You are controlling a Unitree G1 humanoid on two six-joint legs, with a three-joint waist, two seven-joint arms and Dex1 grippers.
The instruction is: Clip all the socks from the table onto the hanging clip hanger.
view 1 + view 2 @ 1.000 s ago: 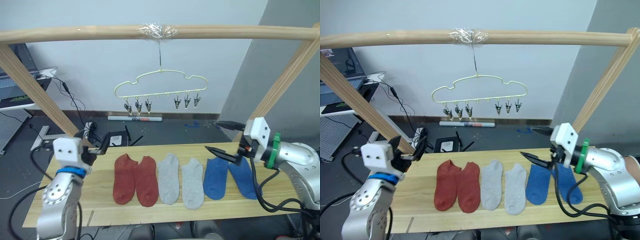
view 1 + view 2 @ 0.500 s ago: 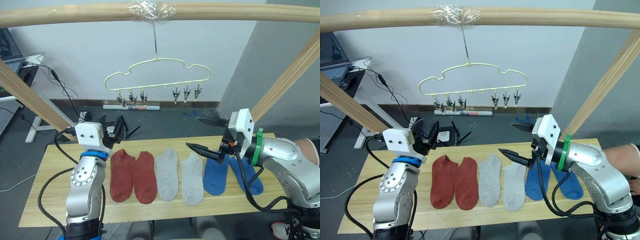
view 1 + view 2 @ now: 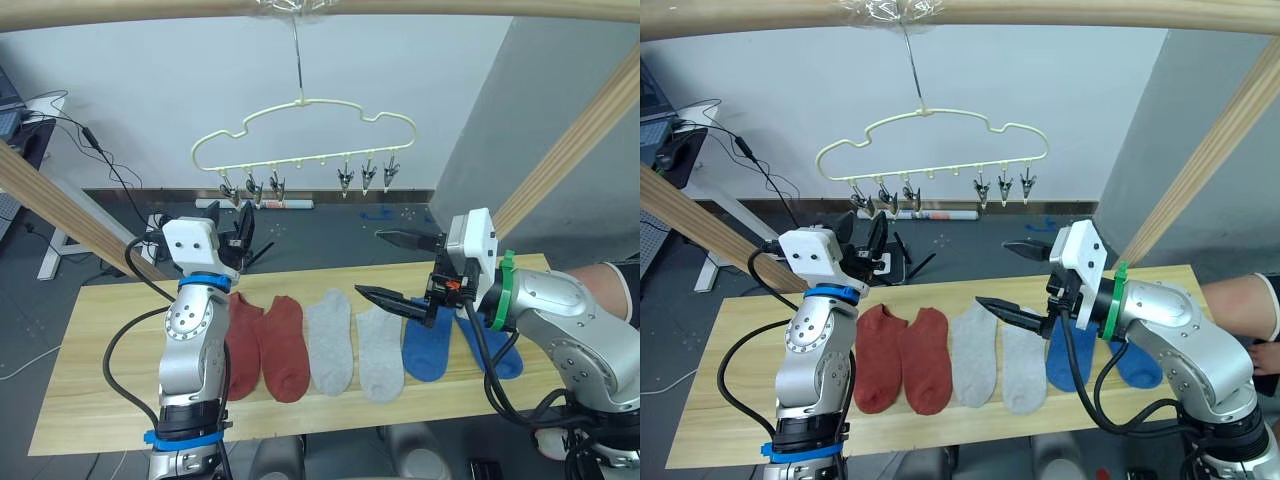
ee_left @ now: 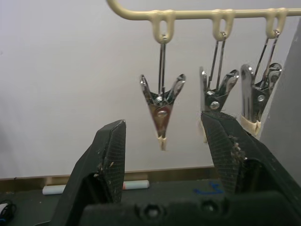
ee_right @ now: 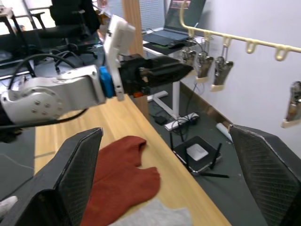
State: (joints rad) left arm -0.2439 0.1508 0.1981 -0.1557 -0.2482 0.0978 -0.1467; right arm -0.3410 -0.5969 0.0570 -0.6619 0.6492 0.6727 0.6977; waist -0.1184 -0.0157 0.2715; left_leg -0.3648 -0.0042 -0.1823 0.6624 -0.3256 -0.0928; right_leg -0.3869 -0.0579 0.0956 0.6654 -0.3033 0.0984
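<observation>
Six socks lie in a row on the table (image 3: 90, 370): two rust-red (image 3: 262, 335), two light grey (image 3: 352, 340) and two blue (image 3: 432, 340). The cream clip hanger (image 3: 300, 125) hangs above them from the top bar, its metal clips (image 3: 250, 187) empty. My left gripper (image 3: 232, 225) is raised behind the red socks, just below the hanger's left clips, and is open. In the left wrist view one clip (image 4: 161, 106) hangs beyond the gap between the fingers. My right gripper (image 3: 370, 265) hovers wide open and empty over the right grey sock.
A wooden frame surrounds the table: a top bar (image 3: 1040, 12) and slanting posts on the left (image 3: 60, 200) and right (image 3: 570, 150). Cables and a small black box (image 3: 890, 262) lie on the floor behind. A person's leg (image 3: 1240, 305) shows at the right edge.
The camera has shifted. My left gripper has moved from the table's left end to just under the hanger's left clips. My right gripper has moved left, from over the blue socks to over the grey one.
</observation>
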